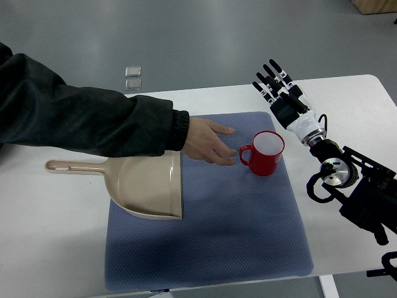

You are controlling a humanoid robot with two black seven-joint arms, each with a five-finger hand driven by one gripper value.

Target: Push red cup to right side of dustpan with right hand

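Note:
A red cup [265,153] with a white inside stands upright on the blue mat [236,217], its handle pointing left. The beige dustpan [139,182] lies on the mat's left part, its handle reaching left onto the table. My right hand [275,82] hovers beyond the cup near the mat's far right corner, fingers spread, holding nothing and clear of the cup. A person's hand [208,141] in a dark sleeve reaches in from the left; its fingertips are at the cup's handle.
The white table [56,248] carries the mat. My right arm's black joints [347,180] hang over the table's right side. Two small clear squares [132,77] lie on the floor past the far edge.

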